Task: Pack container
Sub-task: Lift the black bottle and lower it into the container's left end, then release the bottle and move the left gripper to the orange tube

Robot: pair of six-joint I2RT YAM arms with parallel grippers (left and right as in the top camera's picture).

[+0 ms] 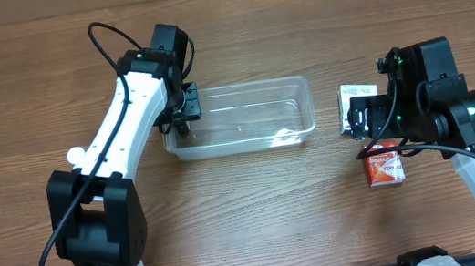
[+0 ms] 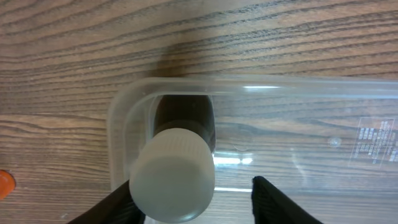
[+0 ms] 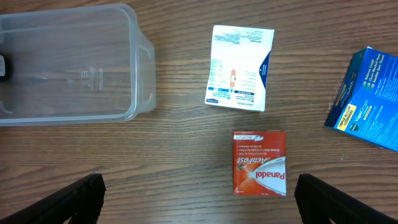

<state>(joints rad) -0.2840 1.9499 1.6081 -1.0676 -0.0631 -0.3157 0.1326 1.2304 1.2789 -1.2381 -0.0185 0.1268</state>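
The container (image 1: 238,120) sits on the wooden table (image 1: 24,51) near the centre, long side running left to right. The left gripper (image 1: 182,113) hangs over its left end and hides that corner in the overhead view. The left wrist view shows a dark bottle (image 2: 185,121) with a white cap (image 2: 173,180) inside that rounded corner. The left gripper (image 2: 191,186) has its jaws spread to either side of the cap, the right-hand finger (image 2: 277,202) clear of it. Contact on the other side cannot be determined, nor whether the bottle rests on the container floor. An orange object (image 2: 3,183), cut off at the frame edge, lies outside the container and cannot be identified. To the right of the container the right gripper (image 1: 375,129) hovers over loose stock, partly covering a white box (image 1: 357,99) and a red Panadol box (image 1: 387,168). The right wrist view shows both boxes whole and apart, plus a blue box (image 3: 367,99) cut off at the right edge and unseen from overhead. The right gripper (image 3: 199,186) is spread wide with nothing between its fingers (image 3: 81,199).
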